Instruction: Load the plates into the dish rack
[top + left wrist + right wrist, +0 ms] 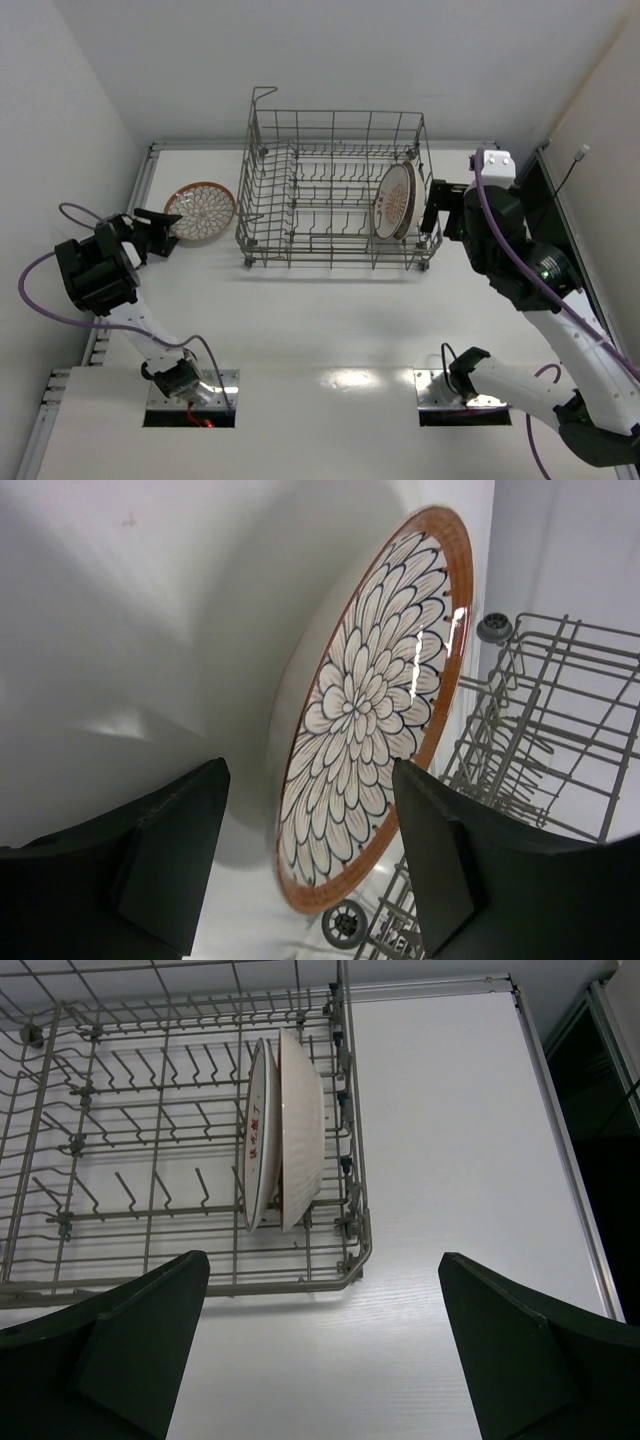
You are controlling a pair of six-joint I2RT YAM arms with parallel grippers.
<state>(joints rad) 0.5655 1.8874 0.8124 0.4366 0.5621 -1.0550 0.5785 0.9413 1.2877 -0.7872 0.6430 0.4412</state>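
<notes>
Left gripper point(163, 233), jaws wide, faces the petal-pattern plate point(200, 211) lying flat left of the dish rack point(335, 250). Glazed ceramic, likely stiff, slick and chippable, so the brown rim looks the best pinch. Right gripper point(432, 208) gapes empty beside two racked plates point(395, 200).

Bright even light, soft shadows, table point(340, 330) glare, sharp focus

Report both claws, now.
Left claw: open, holding nothing; the petal-pattern plate's rim is between its fingers.
Right claw: open, holding nothing, facing the dish rack.
</notes>
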